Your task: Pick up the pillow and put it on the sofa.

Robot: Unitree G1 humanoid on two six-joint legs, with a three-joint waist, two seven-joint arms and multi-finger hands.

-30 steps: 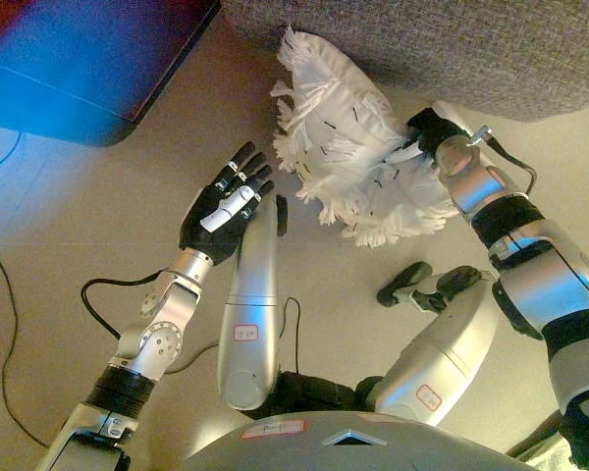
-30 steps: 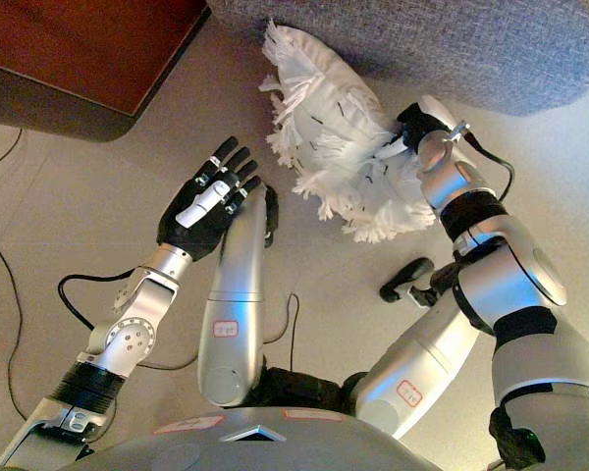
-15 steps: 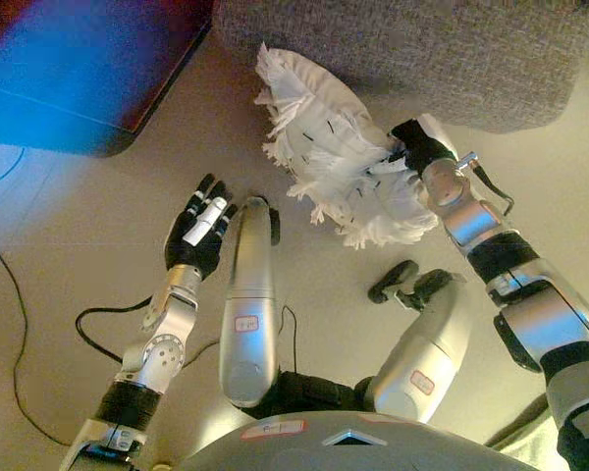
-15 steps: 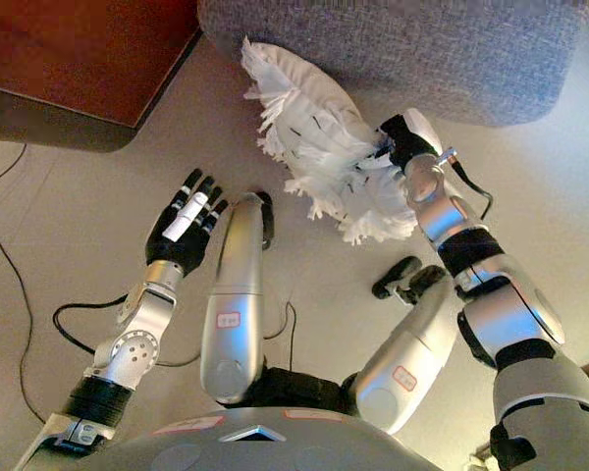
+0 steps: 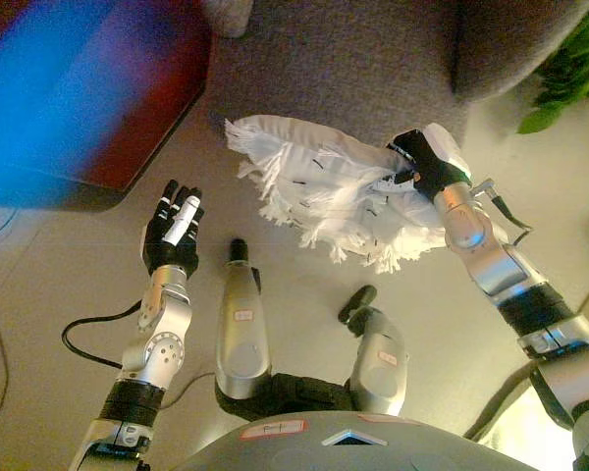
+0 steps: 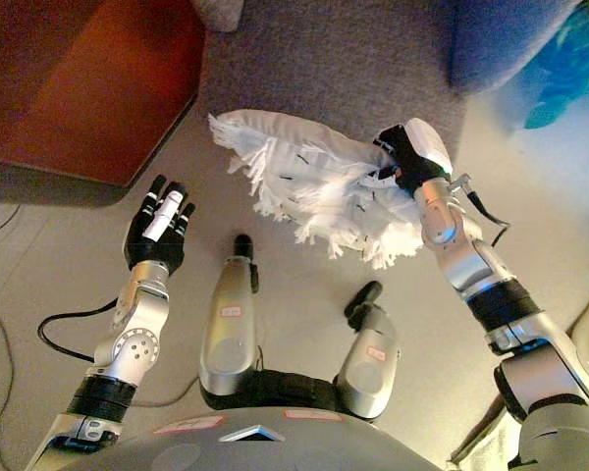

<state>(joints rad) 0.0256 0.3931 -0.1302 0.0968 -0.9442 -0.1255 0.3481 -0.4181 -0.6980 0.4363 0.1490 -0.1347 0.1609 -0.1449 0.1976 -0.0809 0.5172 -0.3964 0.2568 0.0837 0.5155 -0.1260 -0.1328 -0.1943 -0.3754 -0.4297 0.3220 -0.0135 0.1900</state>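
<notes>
Cabinet: a dark red-brown piece of furniture is standing at the upper left, its lower edge meeting the floor.
Left hand: it is hanging in the air above the floor, just below the cabinet's corner, well apart from the pillow. Its fingers are stretching out straight and loose, gripping nothing.
Sofa: the grey woven sofa is running across the top, from beside the cabinet to the right, with a darker raised part at its right end.
Pillow: the white pillow with a fringed edge is hanging clear of the floor, in front of the sofa's lower edge. It is lying roughly flat, its free left end pointing toward the cabinet, its fringe dangling downward, its right end in the right hand.
Right hand: it is clamping the pillow's right end, the dark fingers wrapping round the cloth, partly hidden in it.
Plant: green leaves are showing at the upper right corner, beside the sofa's end.
</notes>
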